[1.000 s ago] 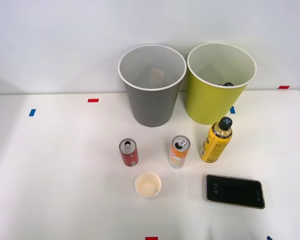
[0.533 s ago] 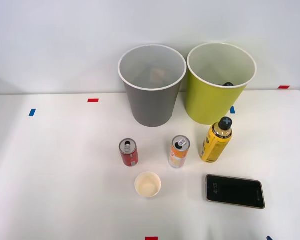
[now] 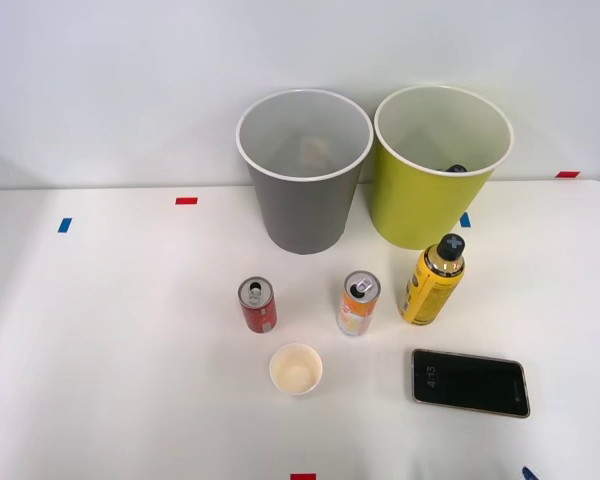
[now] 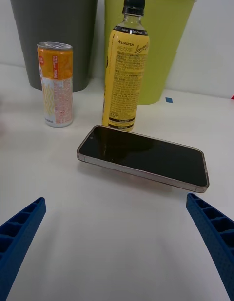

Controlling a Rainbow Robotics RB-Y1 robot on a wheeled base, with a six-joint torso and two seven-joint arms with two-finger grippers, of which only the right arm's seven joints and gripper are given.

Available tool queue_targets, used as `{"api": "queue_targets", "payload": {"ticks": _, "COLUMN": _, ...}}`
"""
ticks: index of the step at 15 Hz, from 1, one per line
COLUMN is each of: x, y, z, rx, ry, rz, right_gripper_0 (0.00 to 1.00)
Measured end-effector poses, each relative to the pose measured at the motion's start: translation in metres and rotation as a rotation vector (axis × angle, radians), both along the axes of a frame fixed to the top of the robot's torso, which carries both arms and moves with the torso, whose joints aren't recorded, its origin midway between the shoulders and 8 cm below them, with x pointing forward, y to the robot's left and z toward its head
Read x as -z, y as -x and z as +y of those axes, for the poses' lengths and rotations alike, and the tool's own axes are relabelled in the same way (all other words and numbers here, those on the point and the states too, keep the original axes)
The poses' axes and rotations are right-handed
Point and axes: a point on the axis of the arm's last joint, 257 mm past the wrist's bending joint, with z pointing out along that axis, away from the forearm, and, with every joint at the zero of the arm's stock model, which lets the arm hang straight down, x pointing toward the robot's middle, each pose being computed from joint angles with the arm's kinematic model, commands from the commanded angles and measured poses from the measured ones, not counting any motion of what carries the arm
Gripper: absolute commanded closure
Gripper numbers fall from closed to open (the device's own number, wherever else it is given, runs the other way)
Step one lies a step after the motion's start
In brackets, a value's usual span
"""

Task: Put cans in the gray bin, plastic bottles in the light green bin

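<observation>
The gray bin (image 3: 303, 200) and the light green bin (image 3: 420, 200) stand side by side at the table's back. In front of them stand a short red can (image 3: 258, 305), an orange-and-white can (image 3: 358, 303) and a yellow-labelled bottle (image 3: 433, 280) with a black cap. A dark thing (image 3: 457, 169) peeks over the light green bin's front rim. My right gripper (image 4: 116, 198) is open and holds nothing, low over the table near its front edge. The orange can (image 4: 55, 84), the bottle (image 4: 126, 72) and both bins (image 4: 53, 33) (image 4: 165, 43) lie beyond it. One blue fingertip (image 3: 527, 472) shows at the front right.
A black phone (image 3: 470, 382) lies flat between my gripper and the bottle, close ahead of the fingers (image 4: 144, 156). A cream paper cup (image 3: 296, 369) stands in front of the cans. Small red and blue tape marks dot the white table (image 3: 110, 330).
The blue fingertip at the front right edge has crept slightly further into the front view. Nothing on the table has moved.
</observation>
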Motion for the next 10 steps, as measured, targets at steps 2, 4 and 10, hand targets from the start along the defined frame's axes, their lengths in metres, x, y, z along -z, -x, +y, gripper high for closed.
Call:
{"api": "queue_targets", "payload": {"ticks": 2, "x": -0.007, "y": -0.017, "z": -0.002, "rx": 0.015, "ry": -0.042, "rz": -0.032, "right_gripper_0": 0.0}}
{"api": "queue_targets", "payload": {"ticks": 4, "x": -0.018, "y": -0.038, "z": -0.002, "rx": 0.016, "ry": -0.077, "rz": -0.078, "right_gripper_0": 0.0}}
{"api": "queue_targets", "payload": {"ticks": 10, "x": -0.044, "y": -0.121, "z": -0.007, "rx": -0.002, "ry": -0.159, "rz": -0.151, "right_gripper_0": 0.0}}
